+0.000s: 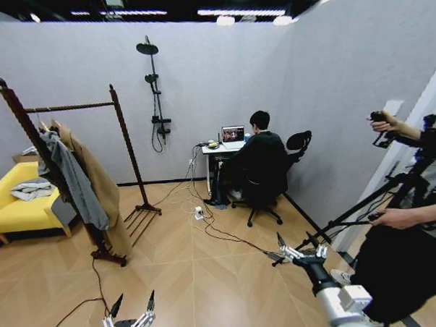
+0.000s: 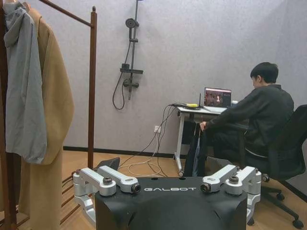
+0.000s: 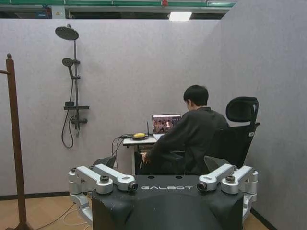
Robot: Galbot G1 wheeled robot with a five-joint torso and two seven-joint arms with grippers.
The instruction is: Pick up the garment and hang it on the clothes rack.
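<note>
The clothes rack (image 1: 71,107) stands at the left on the wooden floor, dark reddish-brown with two knobbed posts; both posts are in the left wrist view and one post (image 3: 14,143) in the right wrist view. A tan coat (image 1: 95,176) and a grey hooded jacket (image 1: 74,180) hang from its near end. The garment is out of view. My left gripper (image 1: 130,308) hovers low at the bottom left, open and empty, with its fingers (image 2: 115,179) spread wide. My right gripper (image 1: 301,248) reaches forward at the lower right, also open and empty, fingers (image 3: 110,178) apart.
A yellow sofa (image 1: 10,209) with a pale cloth sits behind the rack. Cables (image 1: 206,222) trail across the floor toward a desk (image 1: 217,153) where a person sits in an office chair. A tripod (image 1: 365,208) and a person stand close on my right.
</note>
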